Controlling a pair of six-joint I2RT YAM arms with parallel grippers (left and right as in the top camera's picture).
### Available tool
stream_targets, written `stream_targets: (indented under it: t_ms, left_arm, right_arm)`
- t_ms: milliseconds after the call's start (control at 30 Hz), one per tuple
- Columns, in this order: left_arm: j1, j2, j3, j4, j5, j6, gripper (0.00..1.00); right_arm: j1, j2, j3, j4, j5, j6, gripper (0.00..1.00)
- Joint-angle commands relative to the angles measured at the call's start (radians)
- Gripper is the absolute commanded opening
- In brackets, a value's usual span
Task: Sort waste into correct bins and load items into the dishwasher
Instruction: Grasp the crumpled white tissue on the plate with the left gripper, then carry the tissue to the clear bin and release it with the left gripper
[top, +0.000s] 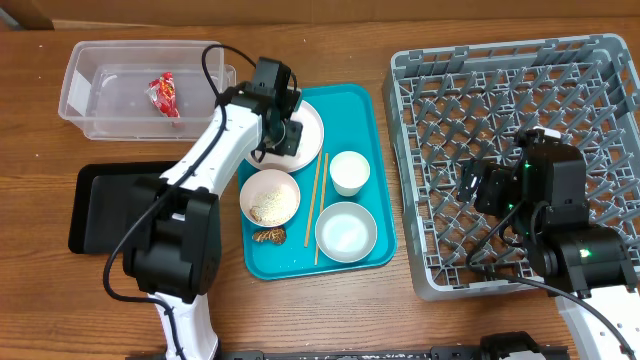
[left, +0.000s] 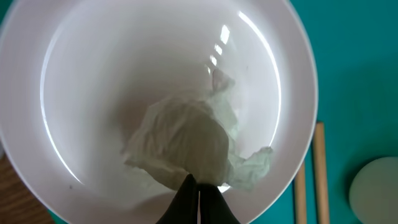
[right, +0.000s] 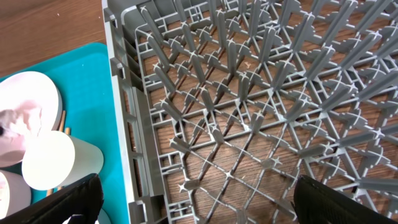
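My left gripper (left: 199, 188) is shut on the crumpled white tissue (left: 186, 140), which lies on the white plate (left: 81, 81). In the overhead view the left gripper (top: 283, 135) is over the plate (top: 312, 122) at the back of the teal tray. The red wrapper (top: 164, 93) lies in the clear tub (top: 95, 110). A bowl of rice (top: 270, 197), brown scraps (top: 268, 236), an empty bowl (top: 346, 231), a cup (top: 350, 172) and the chopsticks (top: 320, 195) sit on the teal tray. My right gripper (right: 199, 205) is open and empty over the grey dish rack (right: 249, 112).
The black tray (top: 105, 205) lies at the left, in front of the clear tub. The teal tray (top: 372, 120) sits between the bins and the dish rack (top: 500, 70). The rack's left wall (right: 124, 124) stands next to the cup (right: 53, 163).
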Motion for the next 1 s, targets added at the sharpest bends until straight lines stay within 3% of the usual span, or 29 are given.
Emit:
stream_targets:
  t_ms: [0, 400, 800, 867, 967]
  left_arm:
    - [0.011, -0.083, 0.092, -0.015, -0.025, -0.004, 0.04]
    - [0.117, -0.256, 0.167, -0.064, -0.160, -0.031, 0.04]
    - [0.303, -0.196, 0.167, -0.041, -0.158, -0.064, 0.04]
    - [0.311, -0.177, 0.167, -0.042, -0.158, -0.064, 0.07]
    - [0.322, -0.153, 0.166, -0.043, -0.158, -0.064, 0.22]
  right_arm:
    - [0.000, -0.007, 0.032, -0.001, -0.002, -0.001, 1.00]
    - [0.000, -0.007, 0.032, -0.001, -0.002, -0.001, 1.00]
    - [0.000, -0.007, 0.032, -0.001, -0.002, 0.002, 1.00]
    - [0.000, -0.007, 0.032, -0.002, -0.002, 0.002, 1.00]
    - [0.000, -0.007, 0.032, -0.002, -0.002, 0.002, 1.00]
